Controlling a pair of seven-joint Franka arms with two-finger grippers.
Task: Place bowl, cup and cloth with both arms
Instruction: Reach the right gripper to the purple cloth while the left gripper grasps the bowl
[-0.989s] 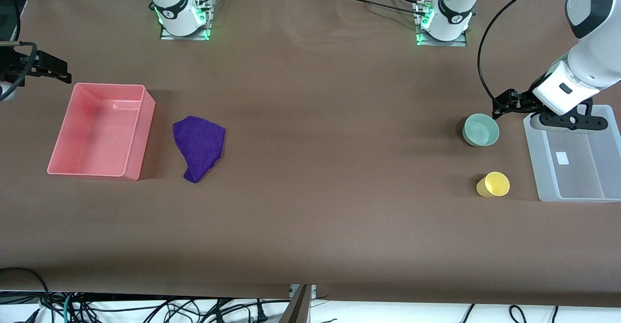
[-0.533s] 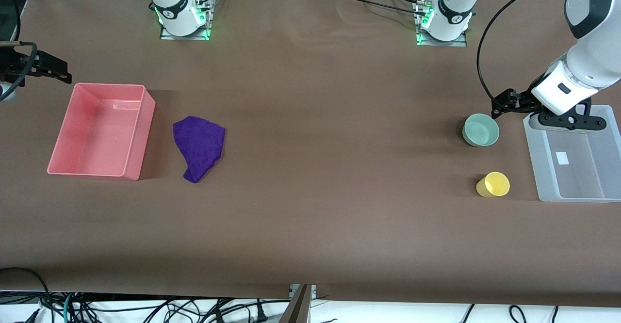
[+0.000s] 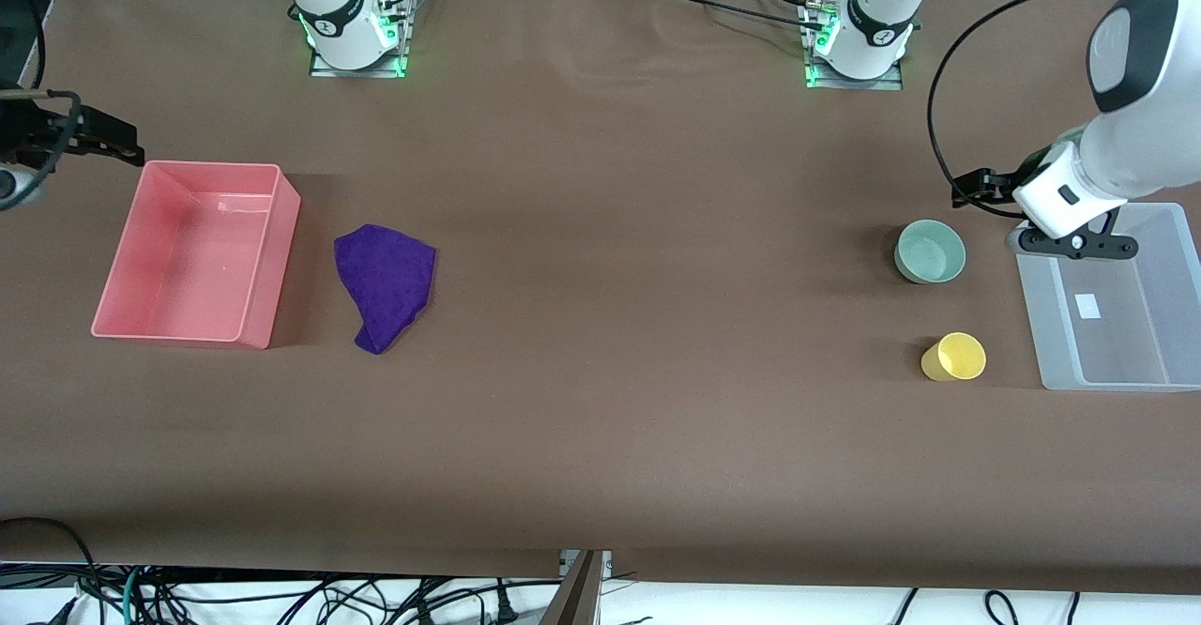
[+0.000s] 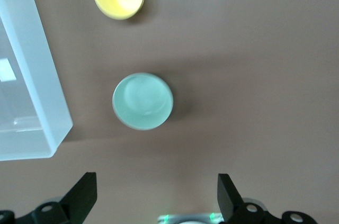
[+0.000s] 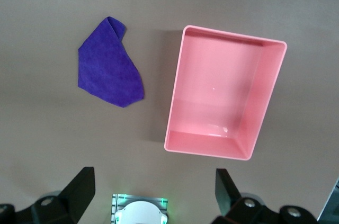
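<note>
Nothing is gripped yet: your left gripper [image 4: 153,203], fingers spread, hovers near the bowl [image 3: 930,251], at its 1 o'clock, needing a descent over its rim, while your right gripper [image 5: 151,200], also spread, waits by the pink bin [image 3: 197,250].

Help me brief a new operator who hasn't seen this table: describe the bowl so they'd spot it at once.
Find the clear plastic bin at the left arm's end of the table. Two small round things stand beside it; the bowl is the one farther from the front camera. It is pale mint green and wider than the yellow cup.
</note>
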